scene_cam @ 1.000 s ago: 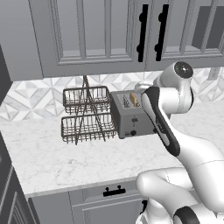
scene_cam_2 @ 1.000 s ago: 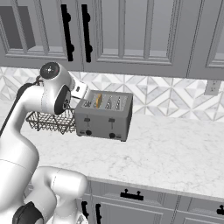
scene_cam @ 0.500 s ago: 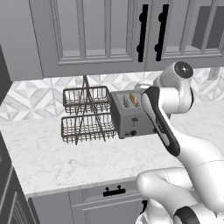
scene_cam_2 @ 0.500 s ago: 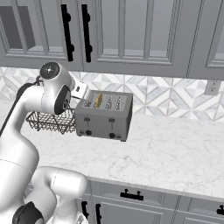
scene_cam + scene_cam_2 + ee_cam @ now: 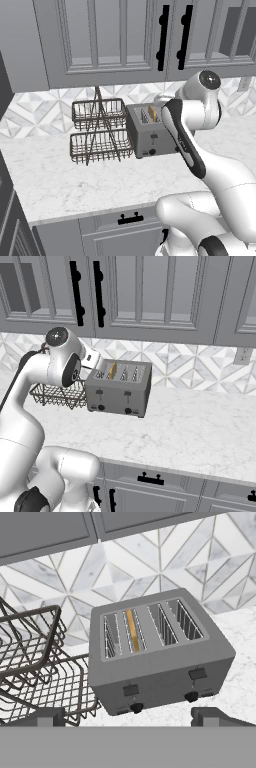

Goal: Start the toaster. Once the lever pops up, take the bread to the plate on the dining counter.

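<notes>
The grey four-slot toaster (image 5: pixel 160 657) stands on the marble counter against the tiled wall, also in the base views (image 5: pixel 150 132) (image 5: pixel 119 388). The bread (image 5: pixel 132 629) sits on edge in the second slot from the left, with only its tan top edge showing (image 5: pixel 152 114) (image 5: pixel 113 370). Two levers (image 5: pixel 131 690) and dark knobs (image 5: pixel 136 708) are on the toaster's front. My gripper (image 5: pixel 130 718) hovers above and in front of the toaster, open, nothing between its fingertips (image 5: pixel 46 716). The plate and dining counter are out of view.
A two-tier wire basket rack (image 5: pixel 99 135) stands right beside the toaster's left side (image 5: pixel 35 662). Upper cabinets with black handles (image 5: pixel 161 37) hang above. A wall outlet (image 5: pixel 244 356) is at the right. Counter front edge and drawers (image 5: pixel 150 478) lie below.
</notes>
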